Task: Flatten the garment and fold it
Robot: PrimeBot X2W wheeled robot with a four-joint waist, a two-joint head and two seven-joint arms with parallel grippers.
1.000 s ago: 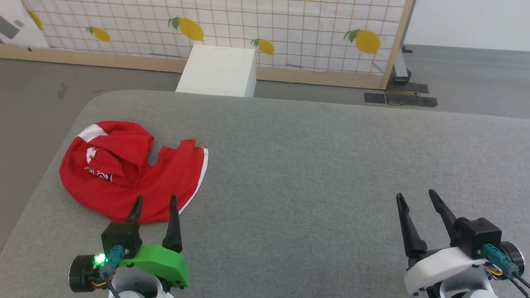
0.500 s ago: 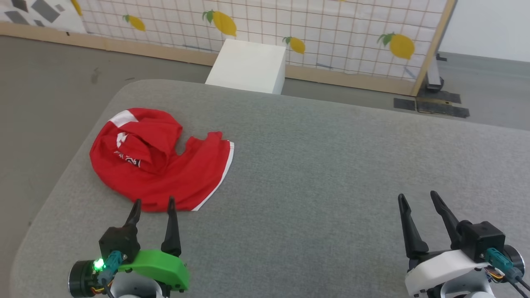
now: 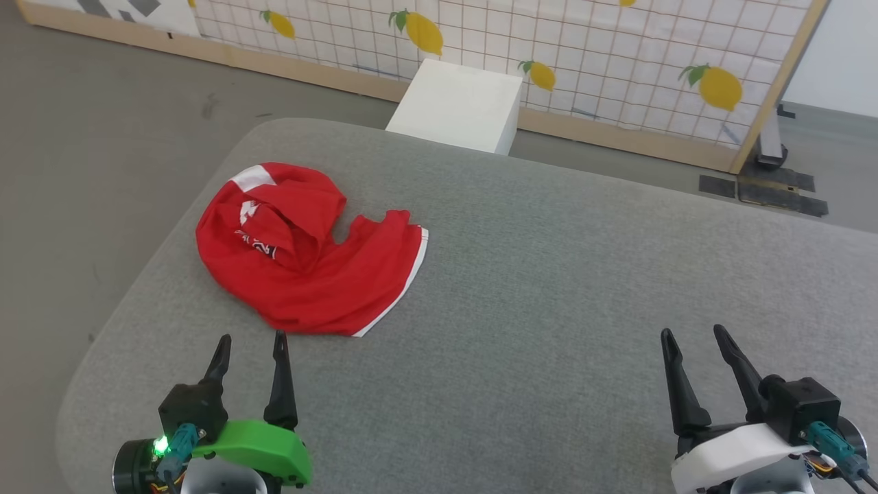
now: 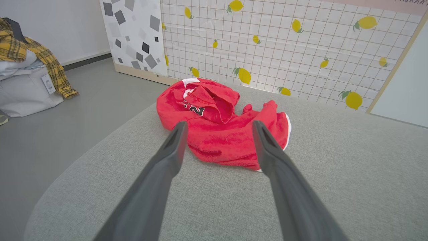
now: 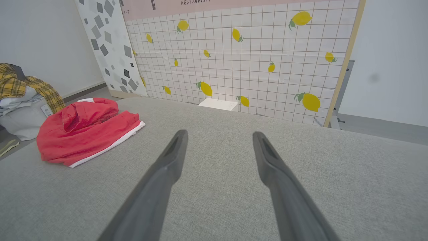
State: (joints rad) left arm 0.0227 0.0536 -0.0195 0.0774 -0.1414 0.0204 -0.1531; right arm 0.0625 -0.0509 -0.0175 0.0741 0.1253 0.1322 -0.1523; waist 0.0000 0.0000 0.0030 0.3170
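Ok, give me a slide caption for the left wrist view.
Left gripper, fingers open, with the crumpled red shorts ahead on the grey surface.

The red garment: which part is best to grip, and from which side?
Probably the white-trimmed hem, near its front corner: it lies flat and free on the grey surface, while the rest of the garment is bunched. Come from the robot's side with the open left gripper, which is nearest.

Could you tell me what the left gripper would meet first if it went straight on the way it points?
Hard to say: the crumpled red shorts lie just ahead of the open left gripper on the grey padded surface, but its height above it is unclear, so whether it would meet them or pass over them can't be told.
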